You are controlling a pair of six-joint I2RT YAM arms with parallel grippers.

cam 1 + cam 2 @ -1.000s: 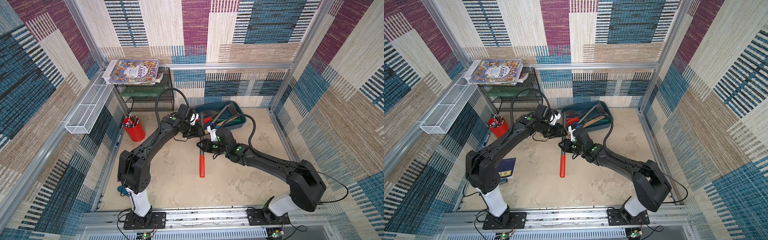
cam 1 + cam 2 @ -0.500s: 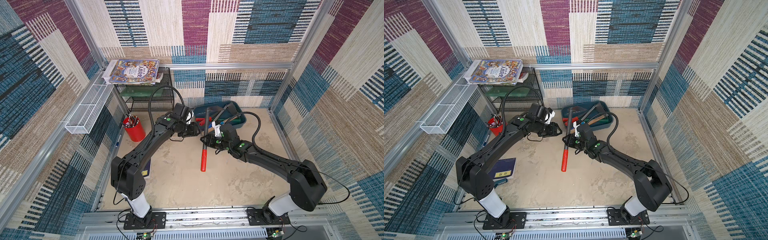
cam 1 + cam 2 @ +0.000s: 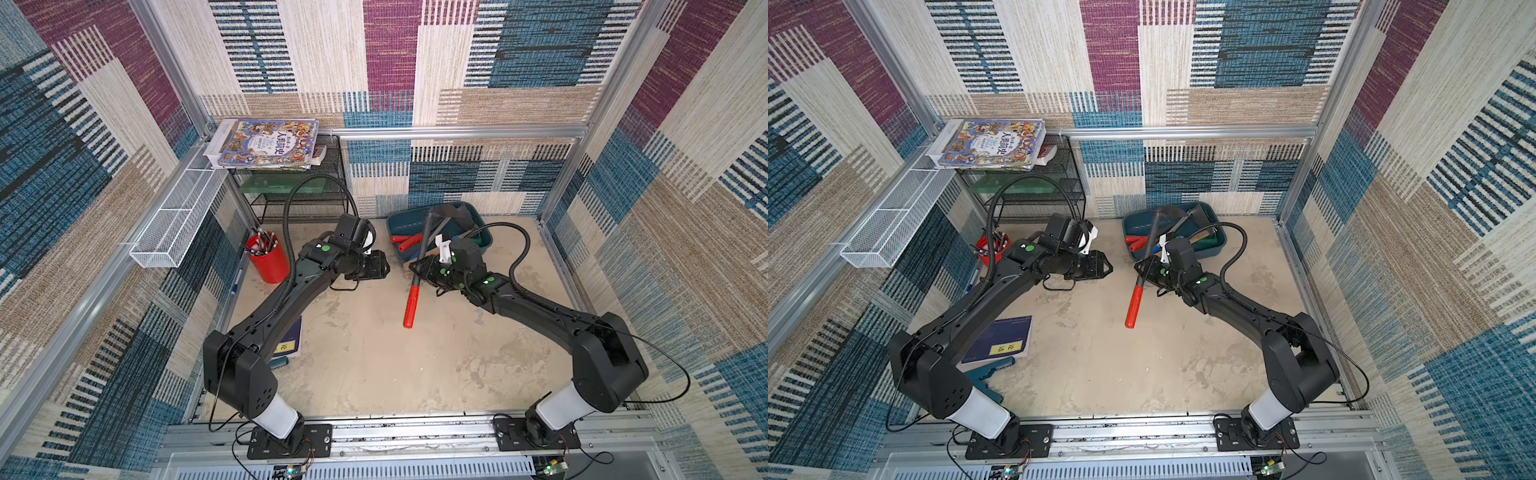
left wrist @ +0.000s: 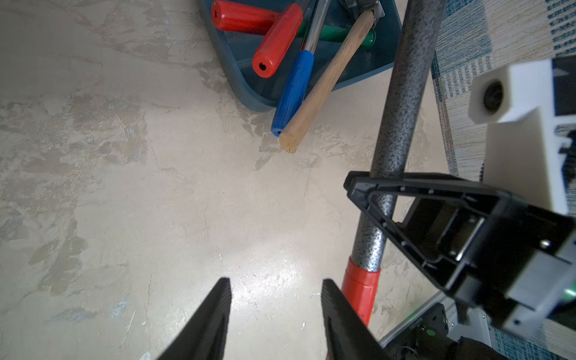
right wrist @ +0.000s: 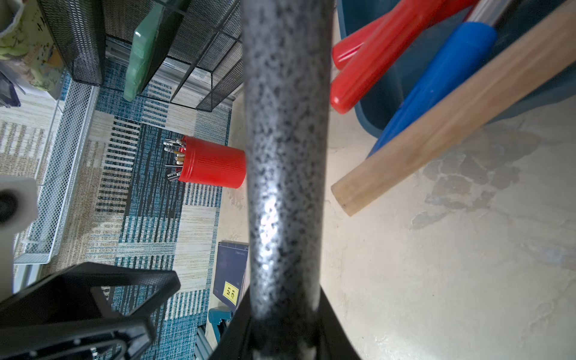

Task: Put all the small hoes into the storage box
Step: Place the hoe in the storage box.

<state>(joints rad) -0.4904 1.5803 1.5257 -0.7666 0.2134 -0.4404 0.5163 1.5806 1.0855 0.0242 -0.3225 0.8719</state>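
Right tool (image 3: 417,268) clamps the small hoe (image 3: 422,243) on its stiff, likely slick shaft (image 5: 285,156) just above the red grip (image 3: 411,303), far from the presumably heavy head (image 3: 451,211); left tool (image 4: 276,285) stands open

Black left arm (image 3: 270,307) and right arm (image 3: 540,307) carry white base collars, green dots, ribbed cables, white camera mounts, and the left end effector (image 3: 1108,266) is black.

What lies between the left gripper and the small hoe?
Nothing: in both top views only bare floor separates the left gripper from the small hoe, which the right gripper holds.
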